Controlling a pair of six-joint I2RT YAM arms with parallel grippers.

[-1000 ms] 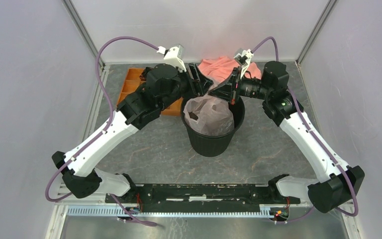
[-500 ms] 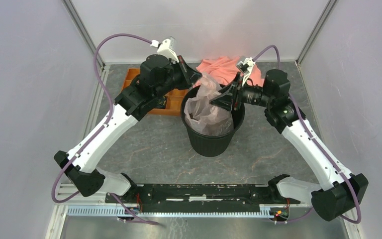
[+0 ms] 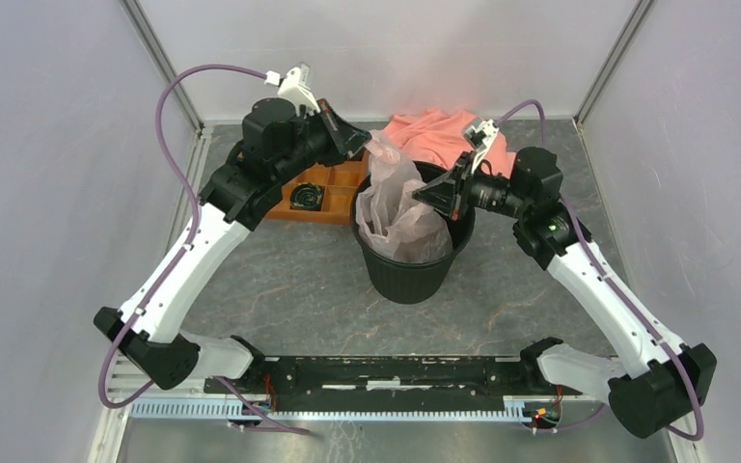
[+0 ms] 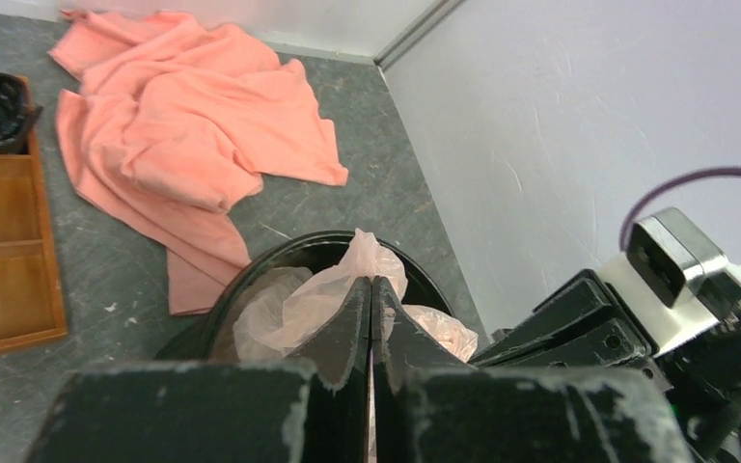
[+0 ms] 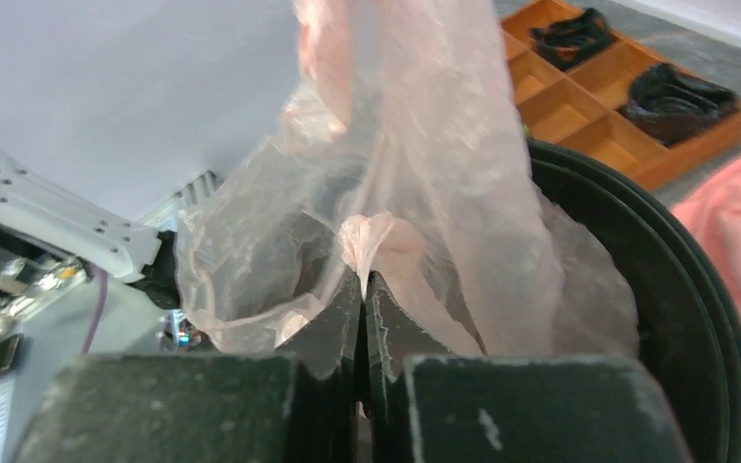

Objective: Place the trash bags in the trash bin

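- The left arm (image 3: 203,241) rises from its base at the lower left of the top view. It bends at the elbow near the upper left and points its wrist toward the middle of the frame.
- The left gripper (image 3: 363,143) has its fingers pressed together on a raised corner of the trash bag (image 3: 397,204). In the left wrist view the film bunches out just past the closed fingertips (image 4: 359,307).
- The right arm (image 3: 608,299) climbs from the lower right and reaches in level over the rim of the trash bin (image 3: 410,275).
- The right gripper (image 3: 419,197) is shut as well. In the right wrist view a twisted knot of pink film sits pinched at the fingertips (image 5: 347,301).
- The trash bag lies mostly inside the trash bin. Its upper edge is drawn up above the rim toward the upper left, stretched between the two grippers.
- The trash bin stands upright on the table (image 3: 280,280) at mid-frame.
- An orange tray (image 3: 340,179) lies just left of the bin, below the left wrist.
- A salmon cloth (image 3: 431,129) lies behind the bin.
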